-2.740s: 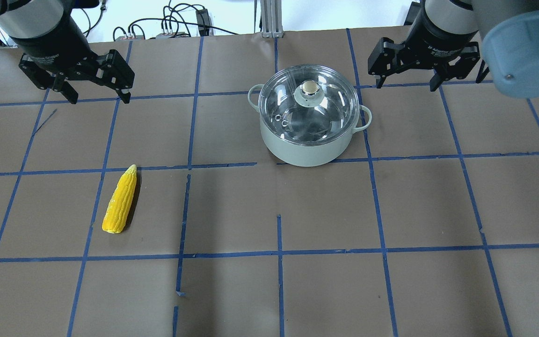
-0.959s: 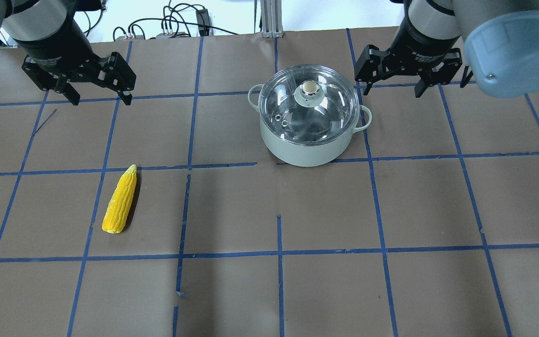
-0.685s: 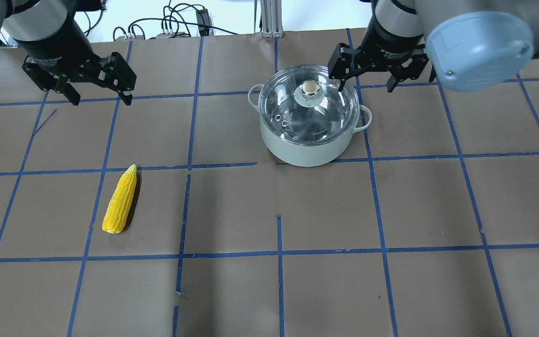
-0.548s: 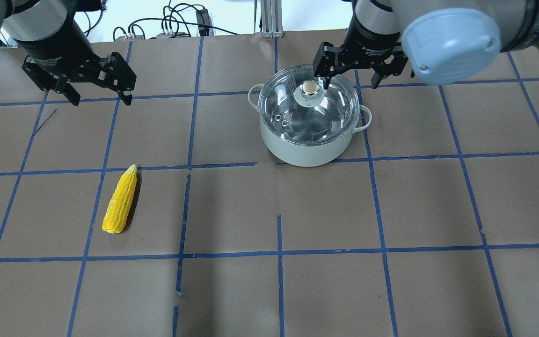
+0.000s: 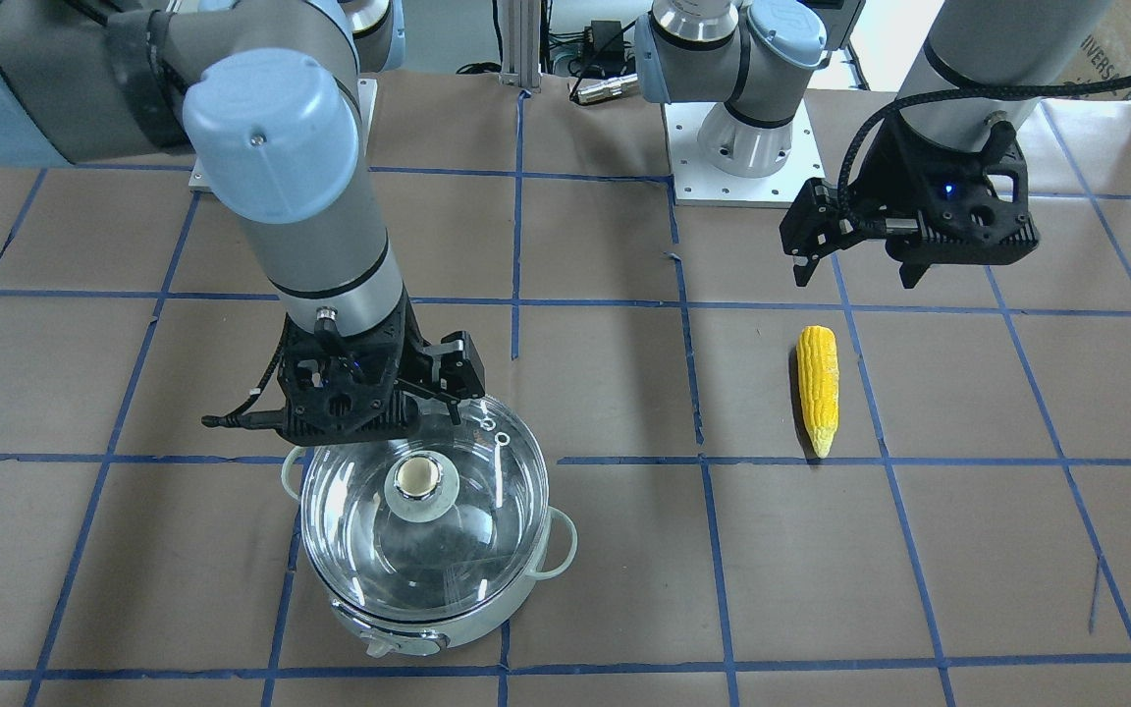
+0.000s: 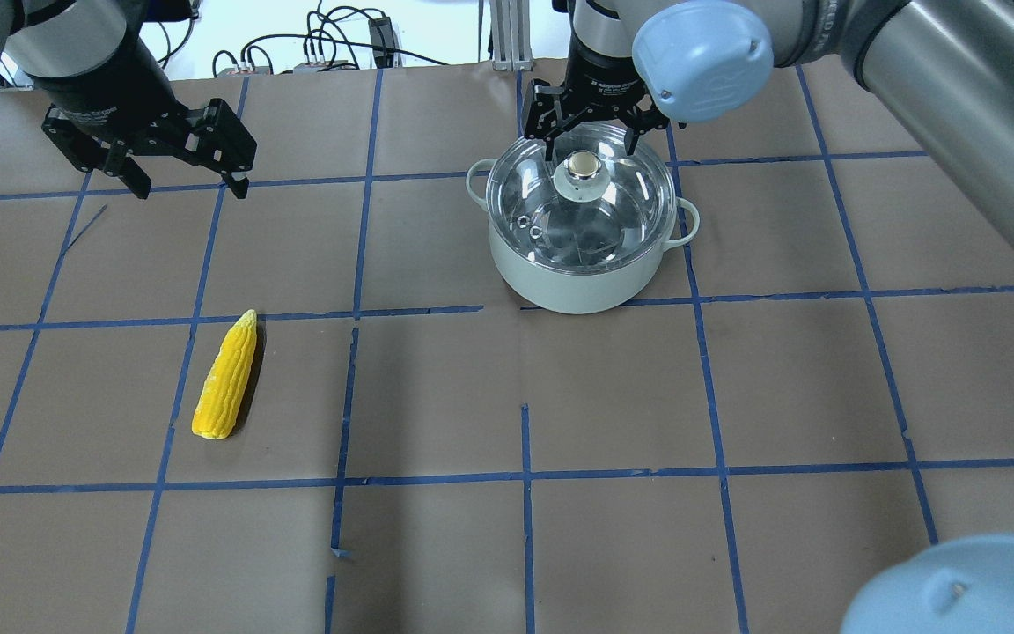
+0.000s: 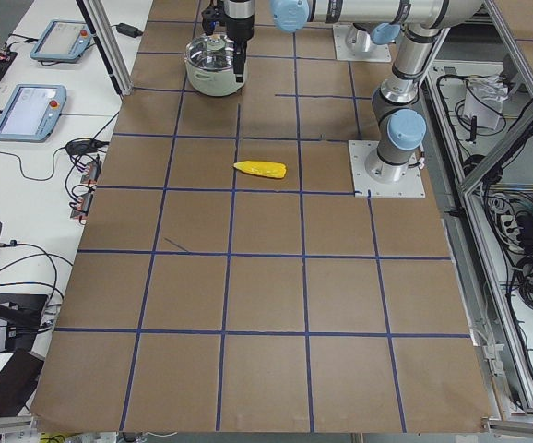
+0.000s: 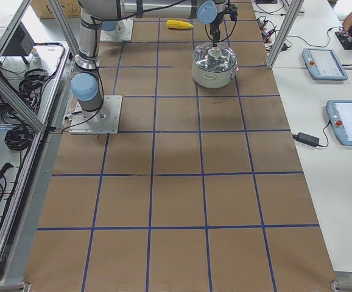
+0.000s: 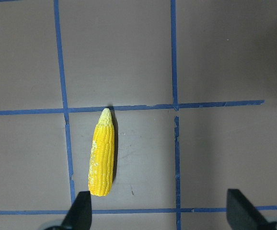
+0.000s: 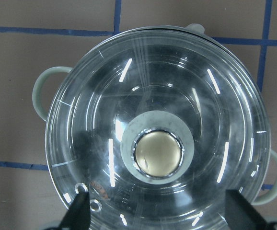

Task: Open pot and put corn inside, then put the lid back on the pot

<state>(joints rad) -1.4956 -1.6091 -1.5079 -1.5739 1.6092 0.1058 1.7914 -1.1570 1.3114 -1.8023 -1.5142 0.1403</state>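
Observation:
The pot (image 6: 577, 277) stands at the middle back of the table, with the clear glass lid (image 6: 621, 207) on it and its beige knob (image 6: 584, 165) on top. My right gripper (image 6: 591, 151) is open and hovers above the lid, with the knob below the gap between its fingers. The right wrist view shows the knob (image 10: 157, 152) centred, the lid (image 10: 210, 96) and the gripper (image 10: 158, 213). The corn (image 6: 225, 379) lies alone at the front left. My left gripper (image 6: 190, 187) is open and empty, high at the back left. In its wrist view the corn (image 9: 102, 155) lies beyond the gripper (image 9: 158, 215).
Brown paper with a blue tape grid covers the table (image 6: 525, 528). Cables (image 6: 340, 44) and a metal post (image 6: 507, 35) are behind the back edge. The arm base plates (image 5: 742, 147) sit at the robot's side. Operator tablets (image 7: 31, 101) lie on a side table.
My right arm has swept left from the back right corner to above the lid's knob, staying open. My left gripper, the corn and the pot have not moved.

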